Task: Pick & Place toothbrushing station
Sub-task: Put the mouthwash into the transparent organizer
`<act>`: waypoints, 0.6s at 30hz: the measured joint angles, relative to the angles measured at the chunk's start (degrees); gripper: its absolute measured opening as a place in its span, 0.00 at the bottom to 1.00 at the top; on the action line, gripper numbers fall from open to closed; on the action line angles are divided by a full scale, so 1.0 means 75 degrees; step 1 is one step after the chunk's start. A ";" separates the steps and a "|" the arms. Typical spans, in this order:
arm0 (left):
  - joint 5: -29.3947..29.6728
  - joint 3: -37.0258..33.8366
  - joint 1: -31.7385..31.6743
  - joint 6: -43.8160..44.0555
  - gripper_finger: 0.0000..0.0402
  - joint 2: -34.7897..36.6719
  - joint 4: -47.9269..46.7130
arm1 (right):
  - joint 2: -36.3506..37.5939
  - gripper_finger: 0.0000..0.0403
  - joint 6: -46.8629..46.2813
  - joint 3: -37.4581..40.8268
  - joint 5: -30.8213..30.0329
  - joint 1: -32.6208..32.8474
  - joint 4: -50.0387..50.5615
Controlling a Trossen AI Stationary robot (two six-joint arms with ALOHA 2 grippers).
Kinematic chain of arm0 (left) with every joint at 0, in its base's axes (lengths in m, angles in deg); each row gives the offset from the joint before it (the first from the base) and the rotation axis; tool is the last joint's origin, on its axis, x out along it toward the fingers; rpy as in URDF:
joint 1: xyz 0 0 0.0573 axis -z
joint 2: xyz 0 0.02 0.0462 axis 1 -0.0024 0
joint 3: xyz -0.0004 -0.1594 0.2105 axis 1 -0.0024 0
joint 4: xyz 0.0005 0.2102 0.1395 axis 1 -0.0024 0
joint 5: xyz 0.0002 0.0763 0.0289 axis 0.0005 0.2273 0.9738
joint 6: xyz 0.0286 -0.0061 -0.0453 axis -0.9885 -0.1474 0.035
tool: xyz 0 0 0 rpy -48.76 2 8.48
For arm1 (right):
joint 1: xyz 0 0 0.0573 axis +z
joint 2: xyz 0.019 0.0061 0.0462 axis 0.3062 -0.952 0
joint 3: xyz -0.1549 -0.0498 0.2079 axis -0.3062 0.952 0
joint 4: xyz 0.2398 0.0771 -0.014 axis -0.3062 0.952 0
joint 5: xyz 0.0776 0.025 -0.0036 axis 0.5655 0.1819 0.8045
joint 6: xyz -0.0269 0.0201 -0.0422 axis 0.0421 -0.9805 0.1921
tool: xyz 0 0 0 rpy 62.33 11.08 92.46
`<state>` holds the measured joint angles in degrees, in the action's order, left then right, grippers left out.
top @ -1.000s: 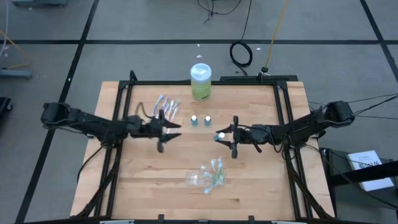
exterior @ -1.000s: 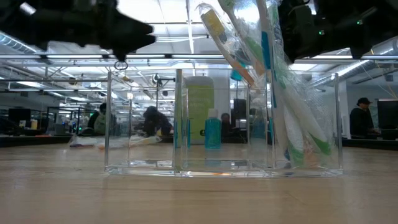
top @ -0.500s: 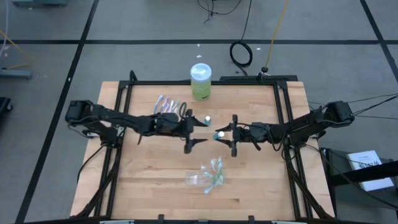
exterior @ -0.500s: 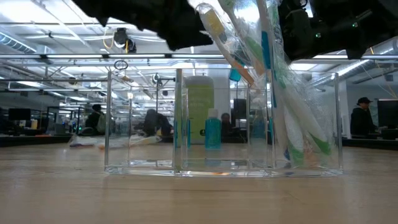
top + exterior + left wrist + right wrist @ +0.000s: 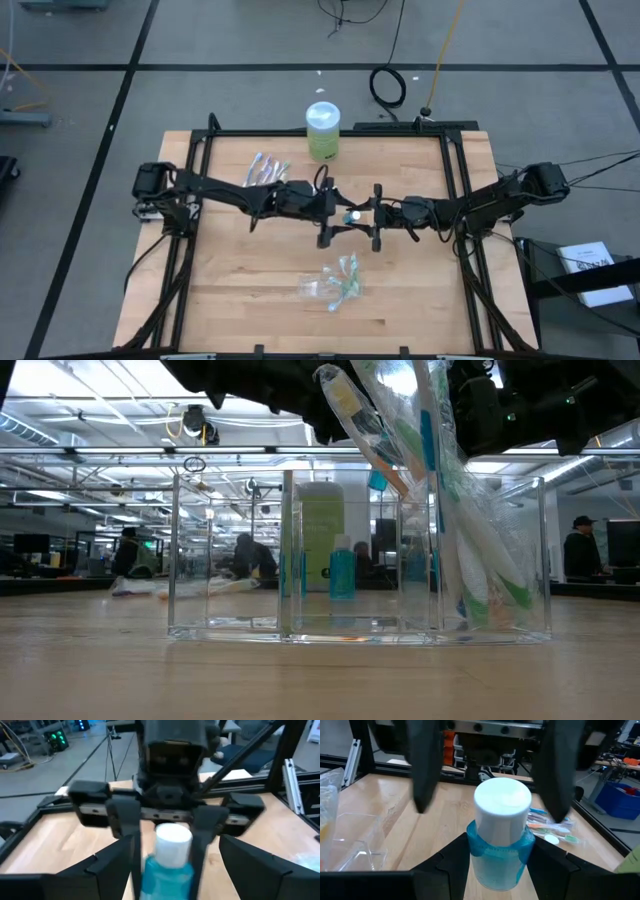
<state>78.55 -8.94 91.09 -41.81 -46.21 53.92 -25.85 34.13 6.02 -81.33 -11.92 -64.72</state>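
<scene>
Right hand (image 5: 362,217) grips small blue bottle (image 5: 501,836); left hand (image 5: 338,214) open around it

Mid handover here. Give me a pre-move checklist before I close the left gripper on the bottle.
1. Right gripper holds the blue bottle: ok, clamped on its body.
2. Left gripper open: ok, jaws wide.
3. Left fingers on both sides of the white cap: ok.
4. Bottle upright: ok.
5. Left pads touching the bottle: cannot tell; a gap seems to remain.
6. Free slot in the clear organizer: ok, the compartments beside the toothbrushes look free.
</scene>
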 joint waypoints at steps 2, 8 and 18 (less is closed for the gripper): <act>-0.0075 0.0038 -0.0014 -0.0087 0.72 -0.0003 0.0041 | 0.0000 0.41 0.0000 0.0000 0.0000 0.0000 0.0007; -0.0442 0.0040 0.0002 -0.0249 0.68 -0.0044 0.0239 | 0.0000 0.41 0.0000 0.0000 0.0000 0.0000 0.0003; -0.0488 0.0038 -0.0108 -0.0056 0.68 -0.0569 0.0757 | 0.0000 0.41 -0.0056 0.0000 0.0000 0.0003 0.0055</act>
<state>74.89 -8.66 90.28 -42.23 -50.48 59.60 -25.85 33.71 6.02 -81.33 -11.90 -64.30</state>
